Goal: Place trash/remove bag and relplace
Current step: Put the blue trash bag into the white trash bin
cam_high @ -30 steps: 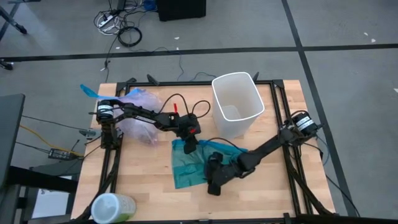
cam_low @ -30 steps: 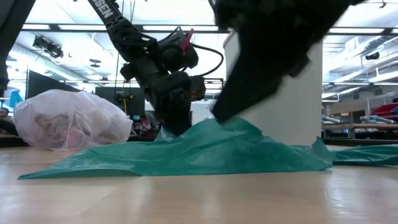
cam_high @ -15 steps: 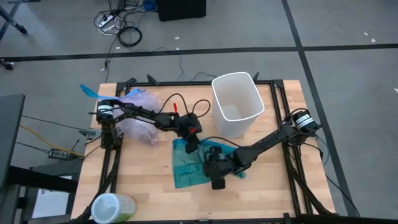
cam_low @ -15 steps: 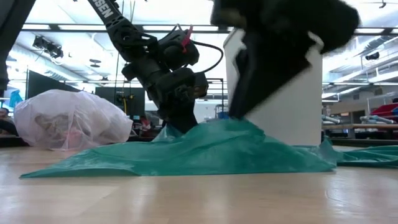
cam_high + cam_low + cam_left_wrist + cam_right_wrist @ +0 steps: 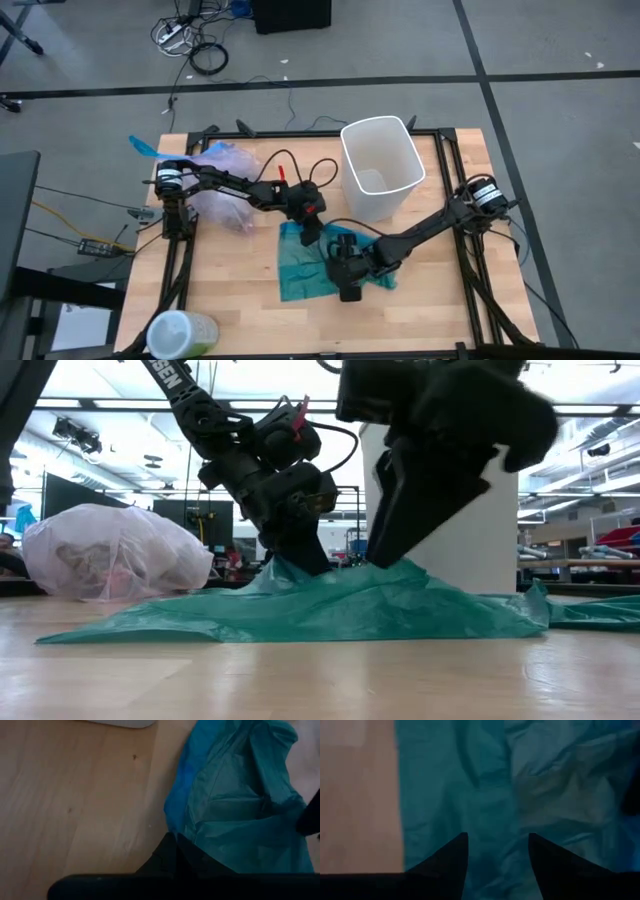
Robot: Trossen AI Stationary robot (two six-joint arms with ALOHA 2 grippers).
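A teal-green plastic bag (image 5: 305, 268) lies crumpled on the wood table in front of the white bin (image 5: 380, 168). My left gripper (image 5: 305, 228) is shut on the teal bag's far edge. My right gripper (image 5: 348, 288) hangs open over the middle of the teal bag, fingers (image 5: 462, 851) slanting down; in the low view its fingertips (image 5: 385, 555) reach the bag's surface, and I cannot tell whether they touch. The pale pink bag (image 5: 225, 185), with the trash inside (image 5: 95, 565), rests on the table at the far left. My left gripper pinches the teal bag's far edge (image 5: 186, 837) between its two fingers, slanting down from the table's left. That edge is drawn up into a small peak (image 5: 283, 568) at the fingers. The rest of the bag lies slack on the table.
The white bin (image 5: 470, 550) stands upright just behind the teal bag. A pale green container (image 5: 182, 335) sits at the table's near left corner. Bare wood (image 5: 240, 290) shows left of the teal bag and along the near edge (image 5: 420, 310).
My right gripper has rolled about its wrist and tipped more steeply down over the teal bag, shifting a little toward the far edge. The bag's right part has bunched slightly. My left gripper has kept its hold in place.
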